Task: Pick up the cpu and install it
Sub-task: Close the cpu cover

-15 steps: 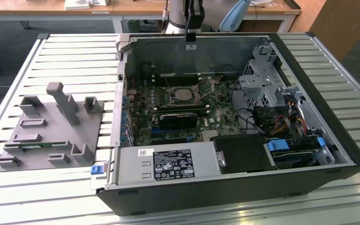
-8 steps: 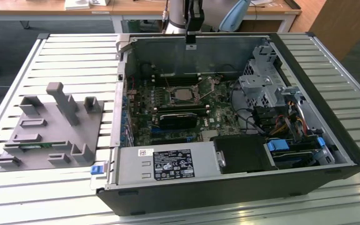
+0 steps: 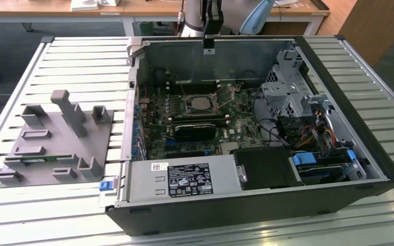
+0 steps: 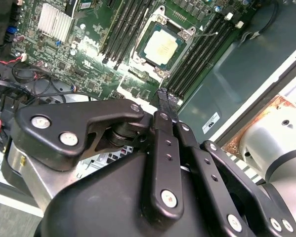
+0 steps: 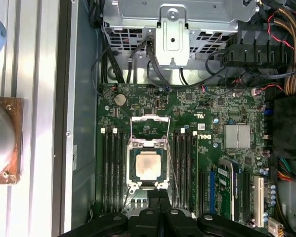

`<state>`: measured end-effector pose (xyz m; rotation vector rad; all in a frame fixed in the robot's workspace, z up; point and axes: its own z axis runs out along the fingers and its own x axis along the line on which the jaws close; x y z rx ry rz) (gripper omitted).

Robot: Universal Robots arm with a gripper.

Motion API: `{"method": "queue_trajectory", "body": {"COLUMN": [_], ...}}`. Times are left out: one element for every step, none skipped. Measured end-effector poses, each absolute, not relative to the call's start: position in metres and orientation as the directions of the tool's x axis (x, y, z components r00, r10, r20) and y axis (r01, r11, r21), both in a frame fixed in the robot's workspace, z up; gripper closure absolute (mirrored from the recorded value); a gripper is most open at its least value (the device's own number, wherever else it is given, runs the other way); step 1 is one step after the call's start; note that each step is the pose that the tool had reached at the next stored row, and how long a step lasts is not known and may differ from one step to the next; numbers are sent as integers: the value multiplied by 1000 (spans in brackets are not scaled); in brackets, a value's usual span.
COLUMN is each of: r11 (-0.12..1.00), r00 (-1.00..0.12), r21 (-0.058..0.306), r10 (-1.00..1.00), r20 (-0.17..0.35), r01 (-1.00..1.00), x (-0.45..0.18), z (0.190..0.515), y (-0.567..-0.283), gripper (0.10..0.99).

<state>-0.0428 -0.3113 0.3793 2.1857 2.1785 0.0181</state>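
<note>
On motherboard (image 5: 207,113), flat silver-grey square cpu (image 5: 147,165)

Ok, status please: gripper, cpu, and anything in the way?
Gripper shut, empty, hanging above the board near the socket. Cpu lying flat in the socket. Cover plate open, nothing over the cpu.

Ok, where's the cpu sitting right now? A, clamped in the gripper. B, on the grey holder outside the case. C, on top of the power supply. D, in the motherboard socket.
D: in the first wrist view the cpu lies flat inside the socket on the motherboard, while the gripper beside it is shut on nothing.
</note>
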Motion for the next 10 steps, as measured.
{"method": "queue_trajectory", "body": {"r11": [-3,-3,-3,-3,-2,-3,-3,-3,-3,-3], "r00": [4,4,4,4,4,4,4,4,4,4], "r21": [48,48,48,48,48,47,47,48,48,48], "r10": [1000,1000,1000,1000,1000,1000,1000,1000,1000,1000], "r20": [-31,-31,-31,-31,-31,-31,-31,-31,-31,-31], "r01": [999,999,999,999,999,999,999,999,999,999], "x": [-43,-43,-43,-43,-43,-43,-43,-43,-43,-43], "z": [379,379,378,378,378,378,378,377,377,377], "y": [-311,-311,-311,-311,-311,-311,-311,-311,-311,-311], "gripper": [980,980,980,980,980,980,980,980,980,980]}}
